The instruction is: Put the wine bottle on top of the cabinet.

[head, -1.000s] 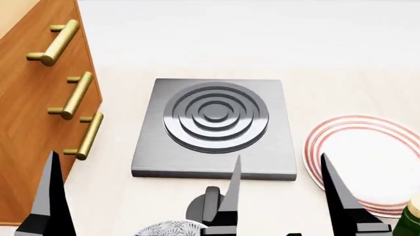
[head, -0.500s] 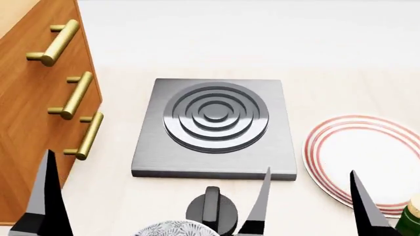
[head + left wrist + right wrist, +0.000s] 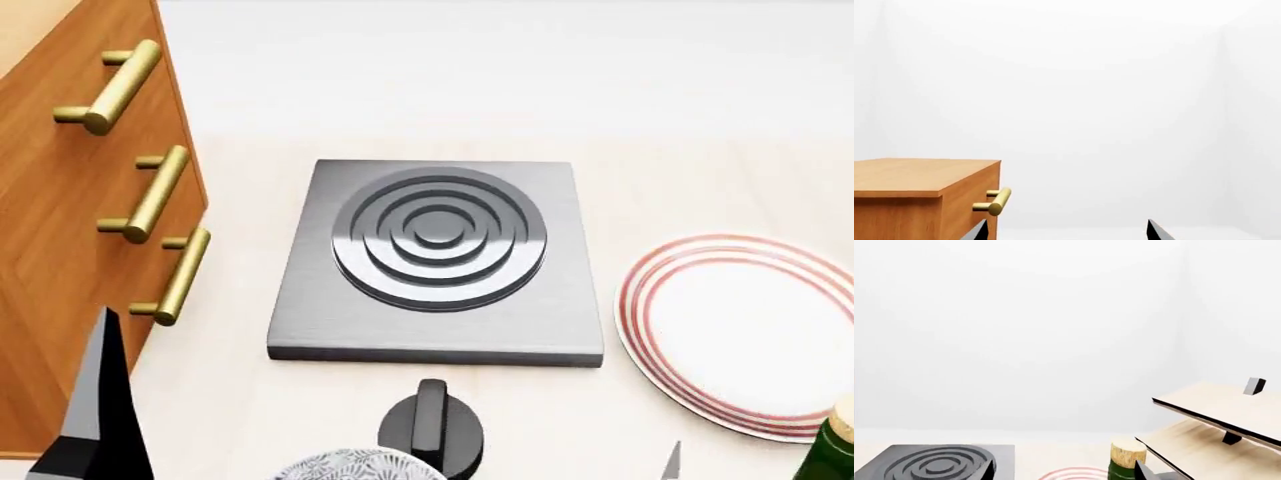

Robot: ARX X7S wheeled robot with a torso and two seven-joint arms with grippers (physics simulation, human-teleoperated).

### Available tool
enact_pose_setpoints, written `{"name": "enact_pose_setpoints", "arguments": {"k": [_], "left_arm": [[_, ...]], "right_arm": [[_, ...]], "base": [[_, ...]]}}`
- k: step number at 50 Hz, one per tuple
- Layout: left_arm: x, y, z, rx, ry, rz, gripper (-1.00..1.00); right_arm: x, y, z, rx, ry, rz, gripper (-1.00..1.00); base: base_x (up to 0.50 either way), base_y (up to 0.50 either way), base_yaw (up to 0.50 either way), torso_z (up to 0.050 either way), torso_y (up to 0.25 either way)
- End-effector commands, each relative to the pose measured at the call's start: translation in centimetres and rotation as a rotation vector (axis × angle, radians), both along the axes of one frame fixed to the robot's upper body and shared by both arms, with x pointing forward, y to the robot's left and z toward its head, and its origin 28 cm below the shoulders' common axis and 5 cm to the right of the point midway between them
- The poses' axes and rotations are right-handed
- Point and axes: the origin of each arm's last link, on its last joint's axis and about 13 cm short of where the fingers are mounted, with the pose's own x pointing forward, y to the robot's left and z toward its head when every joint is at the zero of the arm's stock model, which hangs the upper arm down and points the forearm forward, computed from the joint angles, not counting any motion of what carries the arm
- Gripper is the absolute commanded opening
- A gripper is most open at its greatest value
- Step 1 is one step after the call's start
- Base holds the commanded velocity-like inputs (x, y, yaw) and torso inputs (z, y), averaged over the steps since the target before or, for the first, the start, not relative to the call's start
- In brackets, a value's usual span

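The wine bottle (image 3: 833, 448) shows only its tan cork and dark green neck at the head view's lower right corner. In the right wrist view its cork (image 3: 1127, 452) stands just inside one finger of my open, empty right gripper (image 3: 1066, 472). Only one right fingertip (image 3: 671, 462) shows in the head view. The orange-brown cabinet (image 3: 54, 250) with brass bar handles stands at the left. My left gripper (image 3: 1067, 233) is open and empty, beside the cabinet (image 3: 917, 192), whose flat top shows bare. One left finger (image 3: 102, 400) shows in the head view.
A grey hotplate (image 3: 437, 262) with concentric rings lies in the middle, with a black knob (image 3: 430, 428) and a patterned bowl rim (image 3: 350, 467) in front of it. A red-ringed white plate (image 3: 741, 330) lies at the right. A pale slanted rack (image 3: 1214, 427) stands beyond the bottle.
My right gripper has slid right and down, almost out of the head view, toward the bottle. The left gripper has barely moved.
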Motion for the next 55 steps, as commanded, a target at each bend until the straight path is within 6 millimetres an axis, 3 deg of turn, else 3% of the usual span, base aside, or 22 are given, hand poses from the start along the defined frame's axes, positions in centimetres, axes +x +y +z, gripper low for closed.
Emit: {"name": "enact_pose_setpoints", "arguments": {"k": [1,7,37,55], "left_arm": [[0.0,-0.1,-0.1,0.003,0.004,0.0,1.0],[0.0,-0.1,-0.1,0.005,0.005,0.0,1.0],[0.1,-0.1,-0.2,0.006,0.017,0.008,1.0],[0.0,-0.1,-0.1,0.007,0.017,0.011,1.0]], "right_arm": [[-1.5,-1.2,-1.2,-0.033,0.009,-0.055,1.0],[-1.7,-1.7,-1.8,-0.025,0.03,-0.072,1.0],[1.2,-3.7,-2.1,-0.001,0.041,-0.151,1.0],[2.8,-3.6,-3.0,0.009,0.07,-0.14,1.0]], "base": [[0.0,0.0,0.0,0.0,0.0],[0.0,0.0,0.0,0.0,0.0],[0.0,0.0,0.0,0.0,0.0],[0.0,0.0,0.0,0.0,0.0]]}}
